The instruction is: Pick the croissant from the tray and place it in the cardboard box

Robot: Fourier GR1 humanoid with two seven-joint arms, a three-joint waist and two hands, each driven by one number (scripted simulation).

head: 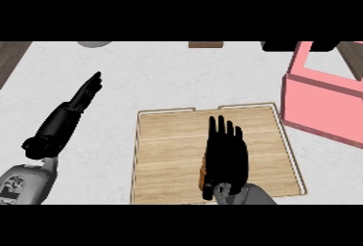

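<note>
Though mostly hidden, croissant (203, 174) under right robot hand (227, 153)

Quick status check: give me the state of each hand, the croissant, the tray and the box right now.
Right hand: open, fingers straight, palm down over the croissant.
Left hand: open, fingers straight, over bare counter left of the tray.
Croissant: on the tray, mostly hidden under the right hand.
Tray: flat on the counter.
Box: pink, open-topped, right of the tray.
</note>
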